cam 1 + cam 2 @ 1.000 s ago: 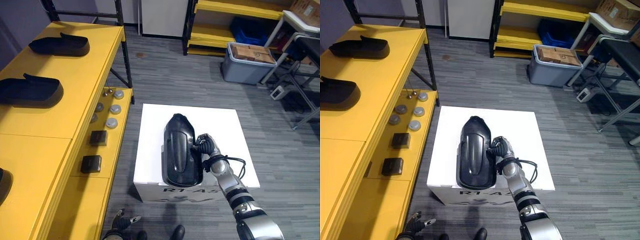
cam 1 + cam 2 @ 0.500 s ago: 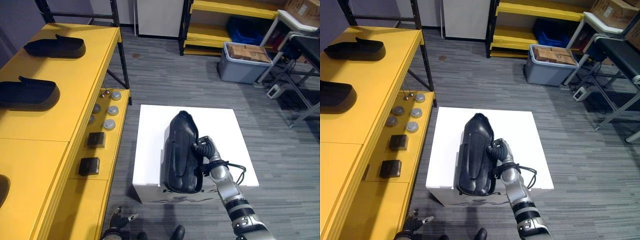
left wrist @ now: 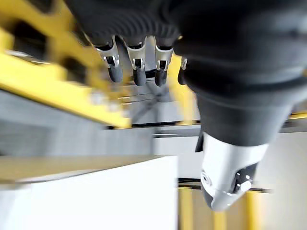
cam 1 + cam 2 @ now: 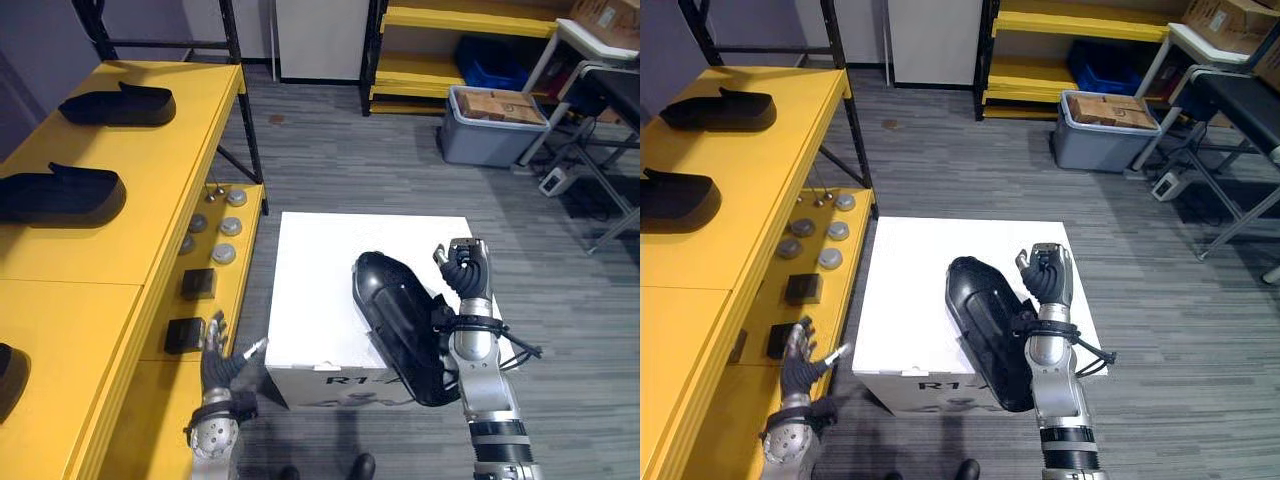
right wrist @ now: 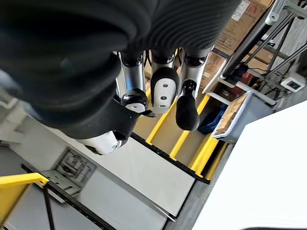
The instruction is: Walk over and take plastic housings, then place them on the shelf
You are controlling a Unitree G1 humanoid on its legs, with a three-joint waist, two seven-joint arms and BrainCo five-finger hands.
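- The left hand (image 4: 222, 352) is seen nearest, just off the near left corner of the white box (image 4: 310, 290), with its fingers spread and nothing held.
- The black plastic housing (image 4: 400, 325) is laid aslant over the box's near right edge, close against the right wrist.
- The right hand (image 4: 466, 270) is raised just beyond it, with its fingers curled and nothing seen between them.
- Three more dark housings (image 4: 62, 193) are set on the yellow shelf (image 4: 150, 220) to the left.
- A grey bin (image 4: 490, 135) is seen farthest off.
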